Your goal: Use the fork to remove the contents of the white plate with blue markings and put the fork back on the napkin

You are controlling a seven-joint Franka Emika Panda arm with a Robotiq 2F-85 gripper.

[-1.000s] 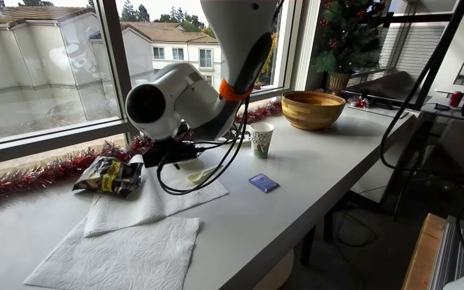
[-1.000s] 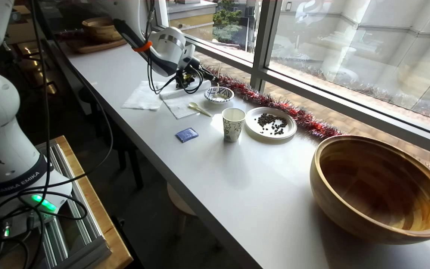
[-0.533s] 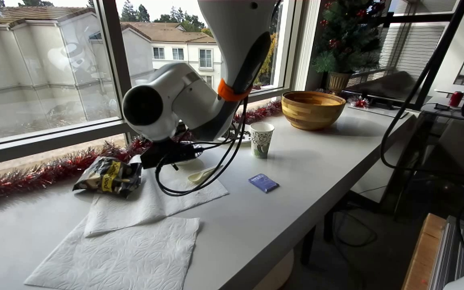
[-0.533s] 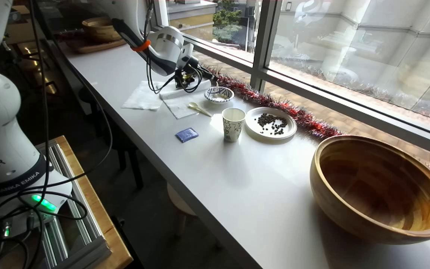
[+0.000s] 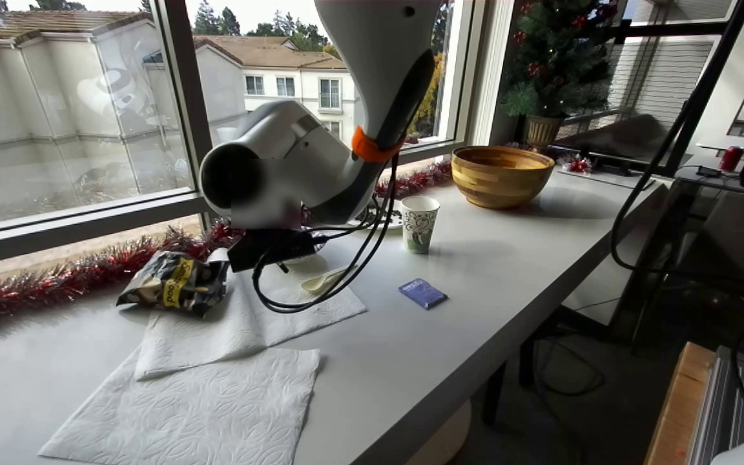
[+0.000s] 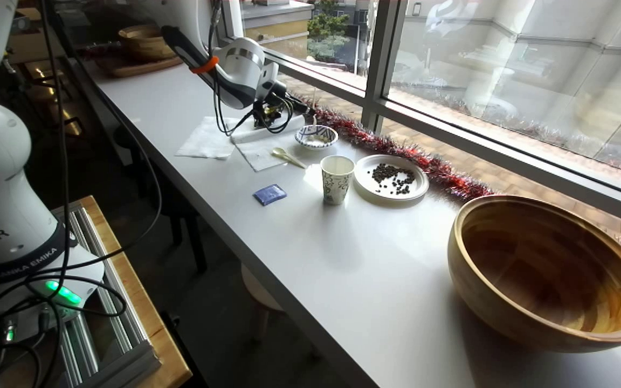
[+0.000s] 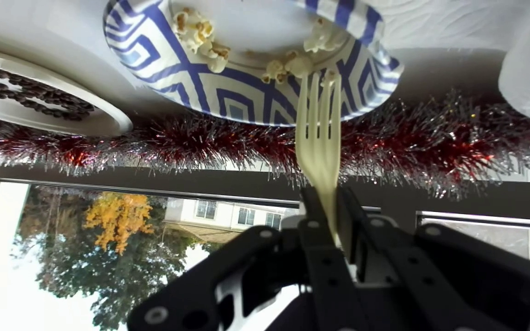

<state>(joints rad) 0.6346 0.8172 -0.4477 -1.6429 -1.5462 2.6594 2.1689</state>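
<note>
Gripper clamped on fork by handle, approx. upright, tines down by popcorn in white plate w/ blue markings; can't quite tell if touching. Prob. light, bendy, slick plastic: firm hold nr. neck best. Arm stretched over worktop, wrist low nr. window.

Daylight from window; arm partly blurred.

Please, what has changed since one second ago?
The white robot arm shifted very slightly leftward in an exterior view. Nothing was visibly grasped or released: the black pincer holds the slim cream fork. The round white plate with blue markings and patterned paper cup stayed put.
</note>
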